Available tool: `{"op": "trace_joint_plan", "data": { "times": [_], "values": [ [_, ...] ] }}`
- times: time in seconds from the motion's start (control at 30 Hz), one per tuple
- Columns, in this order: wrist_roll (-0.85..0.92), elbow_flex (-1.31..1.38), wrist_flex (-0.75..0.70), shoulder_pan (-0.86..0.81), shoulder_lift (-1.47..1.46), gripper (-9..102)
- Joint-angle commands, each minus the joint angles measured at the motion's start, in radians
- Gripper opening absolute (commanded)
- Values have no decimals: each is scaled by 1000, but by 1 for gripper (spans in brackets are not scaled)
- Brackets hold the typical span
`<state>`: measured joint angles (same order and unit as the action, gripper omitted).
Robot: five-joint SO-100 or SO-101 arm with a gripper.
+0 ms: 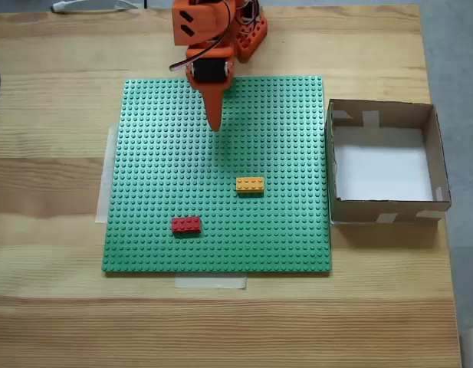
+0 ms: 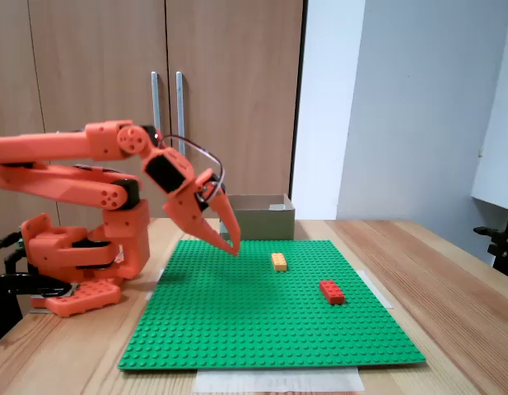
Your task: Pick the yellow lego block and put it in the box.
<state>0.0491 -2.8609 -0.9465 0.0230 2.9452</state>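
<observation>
One yellow lego block, studded, lies flat on green baseplate.

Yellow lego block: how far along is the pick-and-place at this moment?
Nothing looks done yet. The yellow lego block lies on the green baseplate, apart from the red brick, and the box holds nothing. In hand: the gripper hangs above the baseplate short of the block, fingertips together, holding nothing. Left: reach the block, grasp it, carry it to the box, release.

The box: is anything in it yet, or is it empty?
Empty. A fixed view from above shows the box with a bare white floor; the yellow block lies on the green baseplate.
</observation>
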Motion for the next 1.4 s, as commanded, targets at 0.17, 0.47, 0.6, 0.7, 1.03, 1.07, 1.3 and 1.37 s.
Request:
{"op": "trace_joint_plan", "data": {
  "times": [0.17, 0.47, 0.6, 0.7, 1.03, 1.07, 1.3, 1.37],
  "values": [
    [9, 492, -225, 67, -430, 1],
    [-51, 948, -449, 104, -845, 11],
    [-98, 1089, -534, 130, -976, 23],
    [-124, 1155, -568, 150, -1040, 31],
    [-215, 1229, -606, 189, -1172, 42],
    [-218, 1224, -606, 189, -1175, 42],
    [-146, 1048, -451, 172, -1175, 38],
    [-104, 1003, -391, 166, -1175, 37]
  ]
}}
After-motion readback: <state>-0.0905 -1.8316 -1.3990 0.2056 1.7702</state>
